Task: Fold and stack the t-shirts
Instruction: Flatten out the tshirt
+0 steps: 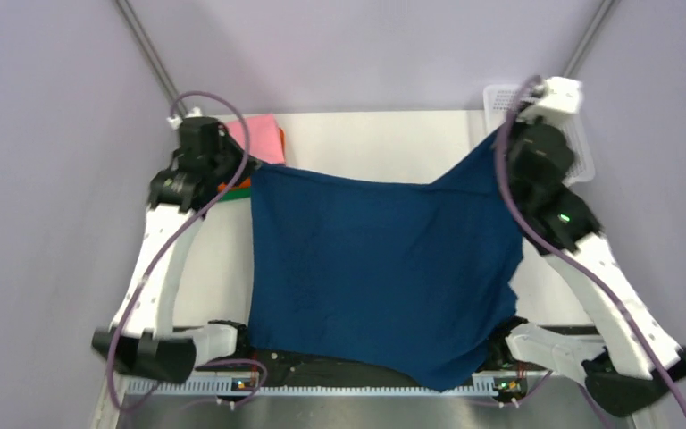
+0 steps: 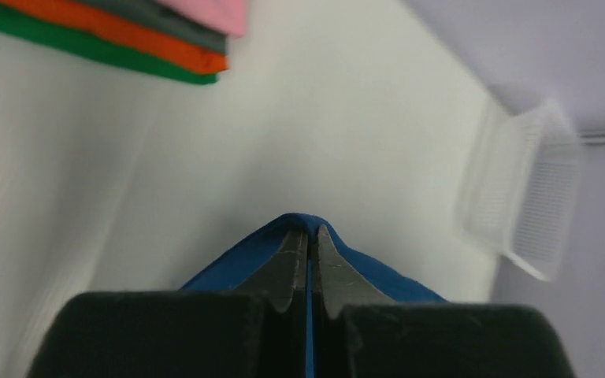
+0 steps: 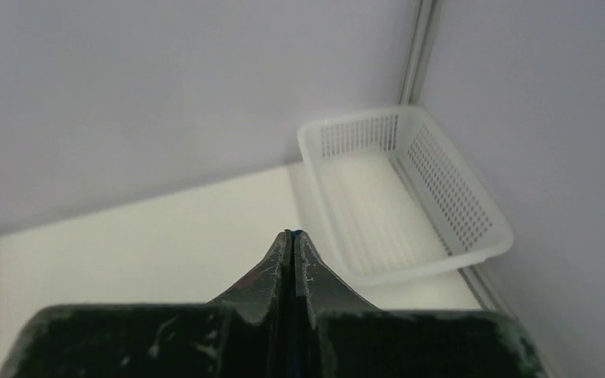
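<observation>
blues, brights and pale surroundings
we saw a plain dark blue t-shirt (image 1: 384, 268) over a cream-white table (image 1: 366, 143); the folded pile showed a pink t-shirt (image 2: 213, 12), a grey t-shirt (image 2: 181, 24), an orange t-shirt (image 2: 126, 31) and a green t-shirt (image 2: 71, 46). the basket (image 3: 449, 193) was white with a fine mesh pattern, the walls (image 1: 366, 54) pale lilac, the cables (image 1: 198, 93) purple.

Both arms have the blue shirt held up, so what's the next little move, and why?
Probably lower both arms together, cloth taut, to lay the navy t-shirt flat on the table. Both pairs of jaws are shut on its far corners, it hangs spread between them, and no fold is made yet.
</observation>
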